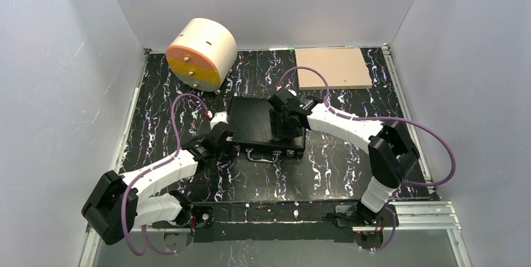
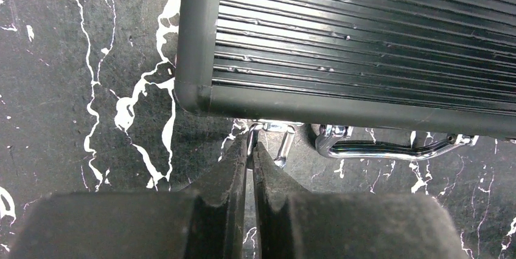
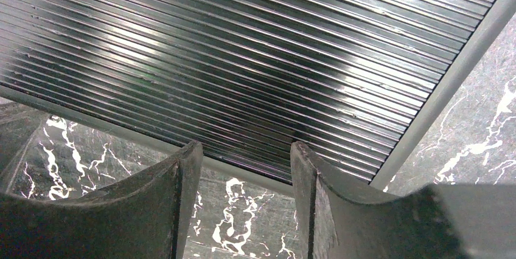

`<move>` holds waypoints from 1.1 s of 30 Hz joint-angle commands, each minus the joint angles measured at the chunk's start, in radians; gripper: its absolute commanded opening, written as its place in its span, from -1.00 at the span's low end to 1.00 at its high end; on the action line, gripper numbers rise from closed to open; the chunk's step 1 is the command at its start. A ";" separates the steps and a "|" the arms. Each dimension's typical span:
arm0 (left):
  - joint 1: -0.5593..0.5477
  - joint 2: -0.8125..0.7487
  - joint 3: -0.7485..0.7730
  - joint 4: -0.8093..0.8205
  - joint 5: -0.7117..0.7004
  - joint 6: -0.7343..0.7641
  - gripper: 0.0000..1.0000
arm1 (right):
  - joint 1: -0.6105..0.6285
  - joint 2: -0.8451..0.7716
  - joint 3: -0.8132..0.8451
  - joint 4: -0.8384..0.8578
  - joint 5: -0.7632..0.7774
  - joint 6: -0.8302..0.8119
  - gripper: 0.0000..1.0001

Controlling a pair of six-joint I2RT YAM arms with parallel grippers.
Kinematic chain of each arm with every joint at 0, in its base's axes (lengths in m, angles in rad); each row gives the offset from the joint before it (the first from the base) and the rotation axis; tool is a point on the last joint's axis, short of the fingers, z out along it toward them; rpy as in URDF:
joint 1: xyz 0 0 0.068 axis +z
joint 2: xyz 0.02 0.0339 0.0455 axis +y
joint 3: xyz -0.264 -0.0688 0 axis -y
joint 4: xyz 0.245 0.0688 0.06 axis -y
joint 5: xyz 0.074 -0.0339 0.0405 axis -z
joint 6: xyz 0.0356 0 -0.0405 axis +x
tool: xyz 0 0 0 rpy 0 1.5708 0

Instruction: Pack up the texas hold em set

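1. Black ribbed case (image 1: 260,123) lies flat in the middle of the marbled table (image 1: 338,173), with its lid down, so what is inside it is hidden.
2. The left gripper (image 2: 251,149) is at the near left corner of the case. It is clenched, finger against finger, and its tips are just beside a silver latch (image 2: 277,140).
3. A chrome handle (image 2: 389,146) sticks out from the same near edge, to the right of the latch.
4. The right gripper (image 3: 243,155) is over the right part of the lid. It is partly closed, and only the ribs show between its fingers. Whether it touches the lid I cannot tell.
5. A cream cylinder (image 1: 200,51) and a tan board (image 1: 332,68) are at the far edge, apart from the case.
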 commanded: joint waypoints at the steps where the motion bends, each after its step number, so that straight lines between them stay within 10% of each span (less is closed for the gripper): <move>1: 0.000 0.030 -0.034 0.005 0.024 0.006 -0.93 | -0.002 0.003 0.023 -0.014 0.012 0.010 0.26; 23: 0.000 -0.207 -0.024 0.034 -0.003 0.046 -0.71 | -0.002 -0.332 -0.164 0.006 0.066 0.035 0.33; 33: 0.000 -0.089 -0.179 0.329 -0.033 -0.102 -0.58 | -0.005 -0.187 -0.109 -0.134 0.181 0.040 0.47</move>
